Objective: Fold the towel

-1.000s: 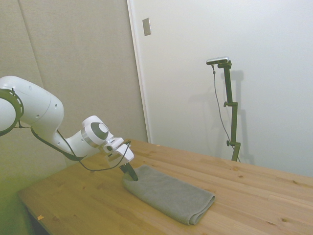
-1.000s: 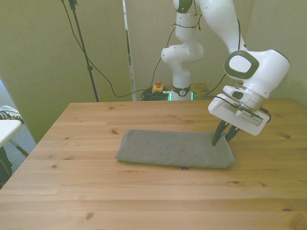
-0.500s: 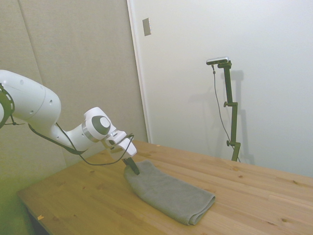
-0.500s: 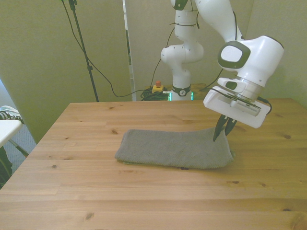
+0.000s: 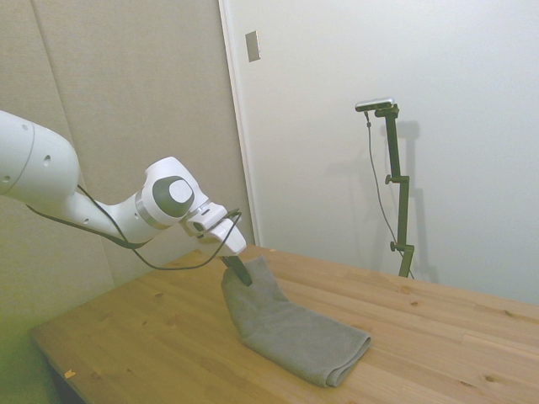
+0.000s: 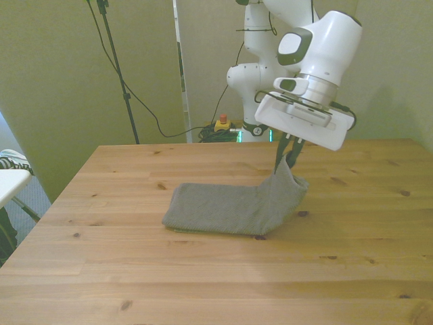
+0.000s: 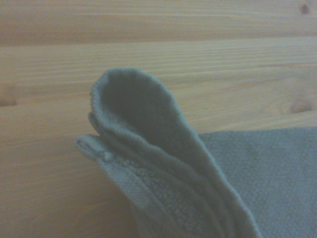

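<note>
Claw [image 6: 287, 160] pinched on towel [image 6: 230, 208] end, lifted off table [image 6: 203, 271].

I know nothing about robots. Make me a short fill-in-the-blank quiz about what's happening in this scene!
1. The gripper pinches one end of the grey ____.
2. That pinched end is ____ off the table, while the other end lies flat.
3. The table is made of ____.
4. The robot arm is coloured ____.

Missing words: towel; lifted; wood; white

Bare table [image 6: 135, 271] lies open all around the towel [image 6: 216, 210].
</note>
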Robot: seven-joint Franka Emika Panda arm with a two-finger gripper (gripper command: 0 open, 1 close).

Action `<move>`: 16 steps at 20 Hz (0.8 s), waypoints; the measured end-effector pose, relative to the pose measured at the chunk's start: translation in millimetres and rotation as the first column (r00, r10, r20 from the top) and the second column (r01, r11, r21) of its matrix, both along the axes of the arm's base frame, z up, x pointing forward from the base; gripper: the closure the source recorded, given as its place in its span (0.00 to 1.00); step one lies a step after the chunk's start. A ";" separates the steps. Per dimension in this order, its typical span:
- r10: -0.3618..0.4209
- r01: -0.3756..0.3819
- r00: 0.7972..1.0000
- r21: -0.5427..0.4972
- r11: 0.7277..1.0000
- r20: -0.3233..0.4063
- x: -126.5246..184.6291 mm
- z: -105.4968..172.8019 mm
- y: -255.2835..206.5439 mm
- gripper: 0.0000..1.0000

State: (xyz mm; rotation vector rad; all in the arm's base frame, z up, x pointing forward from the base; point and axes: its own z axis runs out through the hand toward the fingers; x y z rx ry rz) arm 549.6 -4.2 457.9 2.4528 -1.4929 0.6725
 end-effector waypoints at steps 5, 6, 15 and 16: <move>-0.055 0.055 0.998 0.019 0.998 0.031 -23.1 26.2 -54.0 1.00; -0.063 0.063 0.997 0.021 0.998 0.036 -27.0 28.8 -62.2 1.00; -0.111 0.101 0.991 0.124 0.987 0.078 -43.5 -6.7 -156.7 1.00; -0.114 0.104 0.991 0.137 0.985 0.072 -43.9 -14.0 -166.7 1.00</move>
